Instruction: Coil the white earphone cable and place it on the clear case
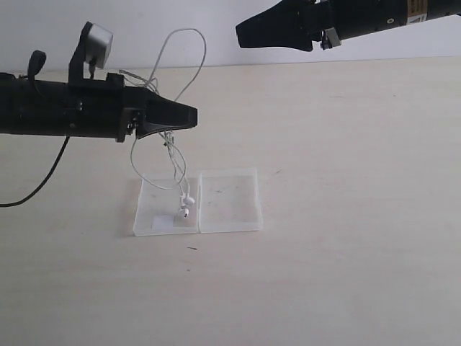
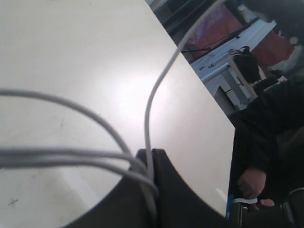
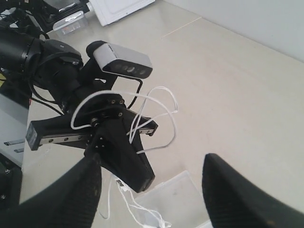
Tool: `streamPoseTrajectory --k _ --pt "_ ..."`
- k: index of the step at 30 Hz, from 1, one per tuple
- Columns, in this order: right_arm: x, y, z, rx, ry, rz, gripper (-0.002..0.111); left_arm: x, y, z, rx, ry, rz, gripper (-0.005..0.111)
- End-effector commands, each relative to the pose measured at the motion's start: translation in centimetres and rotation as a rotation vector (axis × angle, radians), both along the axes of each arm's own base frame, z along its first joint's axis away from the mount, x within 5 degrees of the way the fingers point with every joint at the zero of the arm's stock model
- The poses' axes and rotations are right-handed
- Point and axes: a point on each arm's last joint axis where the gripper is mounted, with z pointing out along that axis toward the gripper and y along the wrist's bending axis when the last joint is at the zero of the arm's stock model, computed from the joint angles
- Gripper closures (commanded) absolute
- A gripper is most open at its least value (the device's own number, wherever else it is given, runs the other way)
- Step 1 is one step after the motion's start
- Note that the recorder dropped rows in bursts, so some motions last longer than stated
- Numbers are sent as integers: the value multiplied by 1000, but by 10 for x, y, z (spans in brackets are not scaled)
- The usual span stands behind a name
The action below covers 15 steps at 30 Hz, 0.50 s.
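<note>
Left claw (image 1: 190, 115) grips white earphone cable (image 2: 147, 114), hanging vertically, earbuds (image 1: 185, 212) seemingly on clear case (image 1: 230, 205).

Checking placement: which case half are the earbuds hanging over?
The half with the white label; the earbuds hang by its hinge edge, short of the unlabelled half.

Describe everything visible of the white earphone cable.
The white earphone cable is a very thin, limp white wire, bunched into several loose loops and pinched in the shut left gripper, above the table. One loop arcs up over the gripper; other strands droop below it. Two small white earbuds dangle at the lowest end, over the clear case by its hinge; whether they touch it is unclear. No plug is discernible.
</note>
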Motion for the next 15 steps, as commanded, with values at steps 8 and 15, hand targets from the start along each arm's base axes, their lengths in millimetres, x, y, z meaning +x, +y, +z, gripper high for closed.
streamPoseTrajectory --k 8,15 --pt "-2 -1 3 13 10 -4 49 3 -7 29 -135 -61 -94 107" --pt "-2 -1 3 14 14 -4 49 3 -7 29 -135 -61 -94 107"
